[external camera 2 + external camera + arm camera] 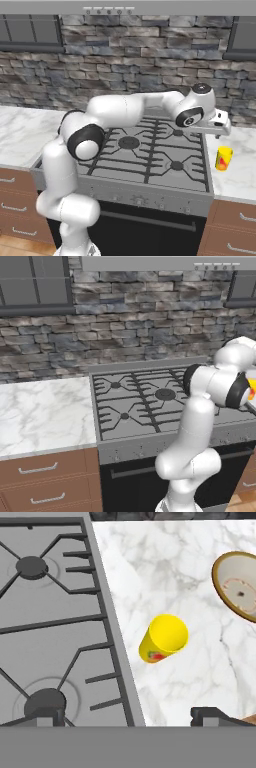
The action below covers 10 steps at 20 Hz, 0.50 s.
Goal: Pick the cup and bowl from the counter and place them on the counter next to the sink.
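The cup point(164, 637) is seen in the middle of the hand view as a small bright yellow vessel, upright, with its open mouth facing the camera and a red-orange mark low on its side. In the right base view the cup point(223, 158) is found at the right of the frame, standing on the white marble bench point(240, 172) just beside the right edge of the grey gas stove point(150, 155). In the left base view only a sliver of yellow and orange is made out at the right edge, behind the arm. The bowl point(239, 585) is shown at the right edge of the hand view, partly cut off: a round shallow dish with a cream speckled inside and a golden-brown rim, set on the same bench point(165, 557), apart from the cup and further from the stove point(50, 622).

The claw point(130, 714) is held above the bench, with the cup lying between and above its two dark fingertips point(210, 714) in the hand view, untouched. The tips are seen standing wide apart at the bottom left and bottom right of that frame, one over the stove grate and one over the marble. Nothing is held or touched by them. In the right base view the claw point(220, 131) is seen above the cup and slightly to its left.
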### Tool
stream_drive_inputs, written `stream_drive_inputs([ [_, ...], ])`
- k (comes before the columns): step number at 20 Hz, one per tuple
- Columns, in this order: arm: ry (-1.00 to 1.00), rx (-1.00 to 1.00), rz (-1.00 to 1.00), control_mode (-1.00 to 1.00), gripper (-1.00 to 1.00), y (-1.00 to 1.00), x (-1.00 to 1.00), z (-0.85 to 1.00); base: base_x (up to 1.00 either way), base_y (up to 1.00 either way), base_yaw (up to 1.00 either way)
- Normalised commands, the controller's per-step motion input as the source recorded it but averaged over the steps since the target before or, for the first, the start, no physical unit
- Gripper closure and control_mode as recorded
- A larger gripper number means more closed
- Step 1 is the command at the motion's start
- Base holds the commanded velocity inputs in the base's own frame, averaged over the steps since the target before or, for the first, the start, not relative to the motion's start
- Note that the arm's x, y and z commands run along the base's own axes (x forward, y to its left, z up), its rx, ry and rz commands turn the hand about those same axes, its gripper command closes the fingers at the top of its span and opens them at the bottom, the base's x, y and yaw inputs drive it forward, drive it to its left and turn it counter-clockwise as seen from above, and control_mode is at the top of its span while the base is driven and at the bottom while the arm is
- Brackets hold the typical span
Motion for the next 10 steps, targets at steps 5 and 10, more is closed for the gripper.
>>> stream_drive_inputs([
  [5,0.01,0.00,0.00,-1.00,-1.00,-0.22,0.01,-0.09,0.00,0.00,0.00],
  [10,0.02,0.00,0.00,-1.00,-1.00,-0.08,0.00,-0.04,0.00,0.00,0.00],
])
